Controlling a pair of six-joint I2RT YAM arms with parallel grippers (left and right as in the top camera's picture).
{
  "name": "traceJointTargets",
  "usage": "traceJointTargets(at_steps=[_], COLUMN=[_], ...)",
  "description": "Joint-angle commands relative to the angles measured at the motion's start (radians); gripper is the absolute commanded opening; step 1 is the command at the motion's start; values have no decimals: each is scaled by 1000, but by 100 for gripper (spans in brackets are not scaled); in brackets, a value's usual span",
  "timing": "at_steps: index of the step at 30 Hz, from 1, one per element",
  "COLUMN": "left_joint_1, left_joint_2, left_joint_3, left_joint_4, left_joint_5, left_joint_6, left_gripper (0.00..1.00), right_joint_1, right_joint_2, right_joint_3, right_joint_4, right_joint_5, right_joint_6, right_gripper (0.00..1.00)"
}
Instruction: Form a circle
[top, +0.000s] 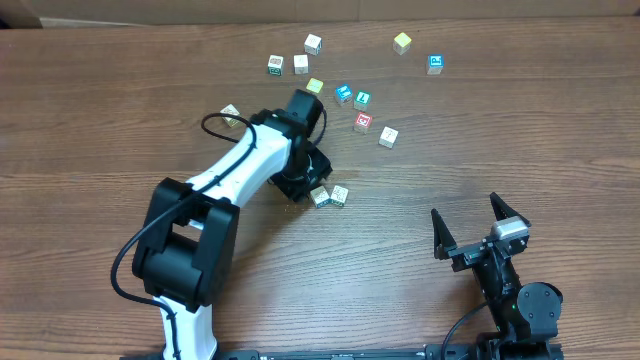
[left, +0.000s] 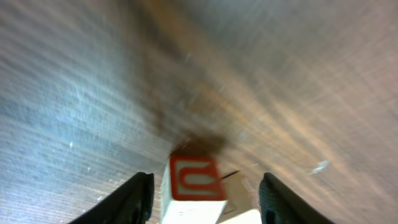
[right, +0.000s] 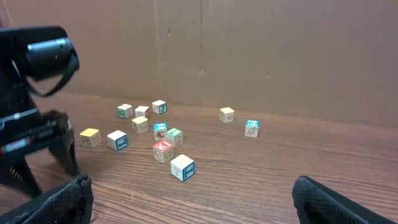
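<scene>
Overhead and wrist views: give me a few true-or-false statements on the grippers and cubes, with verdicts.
1. A red-printed cube sits between the parted fingers of the left gripper, untouched. True.
2. The right gripper is shut on a cube. False: it is open and empty, away from all the cubes.
3. A pair of cubes lies side by side next to the left gripper. True.
4. All cubes form one closed ring. False: the scattered cubes lie loose on the table.
</scene>
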Motion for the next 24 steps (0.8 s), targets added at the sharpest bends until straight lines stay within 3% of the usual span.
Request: traceJointTargets(at_steps=[1,8,18,21,22,23,24], left_joint_1=[55,200,407,447,458,465,471], left_joint_2=[-68,-113,-112,-112,-112,-112,-112], left_joint_3=[85,225,229,229,229,228,228], left_joint_4=[0,-87,-174,-184,-192,-197,-198], left_joint_5=[-13,-66,-134,-148,-152,-152,-152], left_joint_6=[87,235,281,319,328,329,329], left_gripper=[57,62,71,81,87,100,100], right_joint_1=[-1,-1,-1,-1,-1,-1,-1], right_joint_2=[-8,-8,-8,-8,-8,-8,-8], right_joint_3=[-10,-10,-10,-10,-10,-10,-10], right_joint_4=[6,6,6,6,6,6,6], right_joint_5=[3,3,3,3,3,3,2], right_joint_6=[-2,-2,-2,-2,-2,-2,-2], right_gripper=[100,100,100,100,100,100,100])
